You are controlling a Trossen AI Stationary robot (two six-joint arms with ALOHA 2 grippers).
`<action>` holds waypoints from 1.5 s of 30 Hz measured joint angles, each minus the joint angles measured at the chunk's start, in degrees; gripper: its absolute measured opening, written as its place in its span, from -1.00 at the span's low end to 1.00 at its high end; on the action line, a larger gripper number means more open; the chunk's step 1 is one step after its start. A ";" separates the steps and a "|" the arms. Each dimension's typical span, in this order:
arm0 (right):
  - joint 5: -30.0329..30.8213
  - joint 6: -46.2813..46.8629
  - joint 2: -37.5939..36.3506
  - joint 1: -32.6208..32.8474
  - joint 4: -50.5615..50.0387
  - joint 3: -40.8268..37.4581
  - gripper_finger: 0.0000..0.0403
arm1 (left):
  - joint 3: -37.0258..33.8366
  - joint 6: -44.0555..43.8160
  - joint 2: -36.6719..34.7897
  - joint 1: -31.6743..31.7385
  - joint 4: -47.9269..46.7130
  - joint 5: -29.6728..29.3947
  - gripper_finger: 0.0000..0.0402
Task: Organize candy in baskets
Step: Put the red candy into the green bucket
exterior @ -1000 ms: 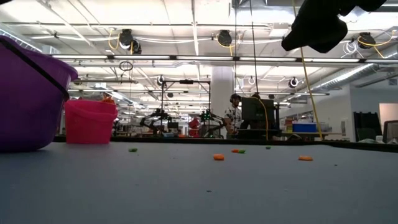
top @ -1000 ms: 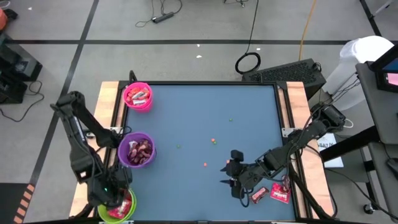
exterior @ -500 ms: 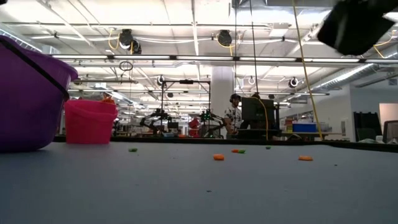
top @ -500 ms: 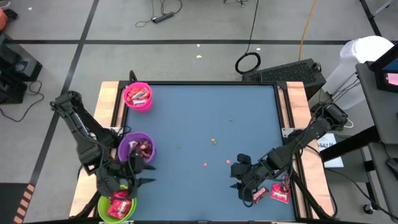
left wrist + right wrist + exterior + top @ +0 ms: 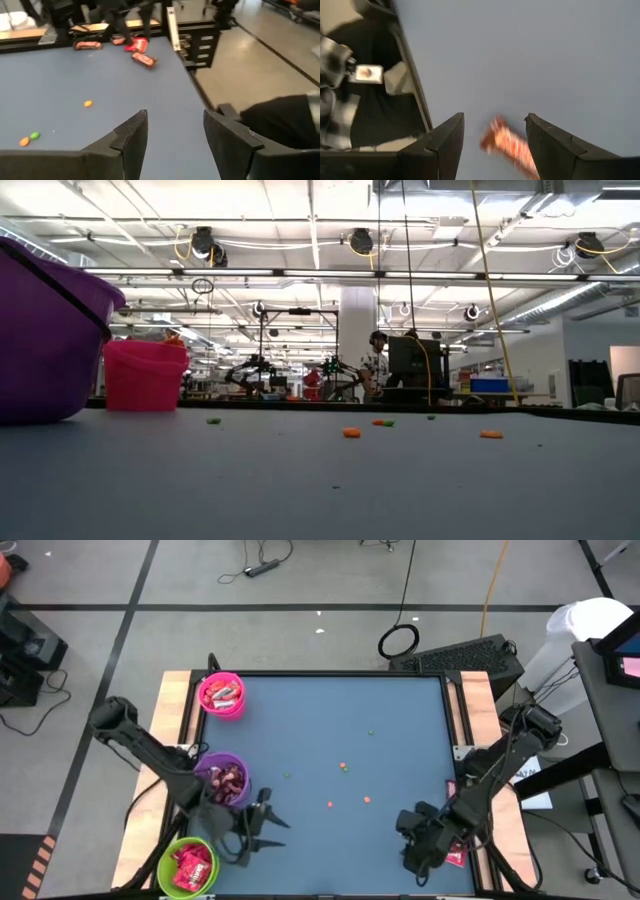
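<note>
- The left gripper [image 5: 268, 830] is held well above the blue table [image 5: 330, 740], just beside the lime green basket [image 5: 187, 867] and the purple basket [image 5: 222, 780]; its fingers [image 5: 131, 136] are spread apart and nothing is held between them.
- The right gripper [image 5: 412, 858] is reached toward the table's near right corner, fingers [image 5: 445, 137] spread and empty, above a red candy [image 5: 509, 145].
- Wrapped candy is seen in all three baskets: red pieces in the lime green one, dark and red pieces in the purple one, pink and pale pieces in the pink basket [image 5: 221, 695] at the far left corner.
- More loose candy [image 5: 136, 46] is seen lying near the right edge of the table.
- Small orange and green specks [image 5: 343, 767] are scattered mid-table.
</note>
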 joint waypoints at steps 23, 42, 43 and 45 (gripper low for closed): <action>-15.18 30.66 4.53 11.90 -16.33 -3.01 0.56 | -3.83 3.25 11.27 4.94 18.25 -1.16 -0.01; -23.86 5.87 18.52 11.77 -14.87 -2.62 0.40 | -3.83 3.31 11.32 4.98 18.15 -1.12 -0.01; -23.70 5.82 18.52 11.77 -14.69 -2.64 0.34 | -3.83 3.31 11.32 4.98 18.23 -1.12 -0.01; -22.45 5.92 18.29 11.87 -14.33 -2.73 0.20 | -3.83 3.31 11.32 4.98 18.28 -1.14 -0.01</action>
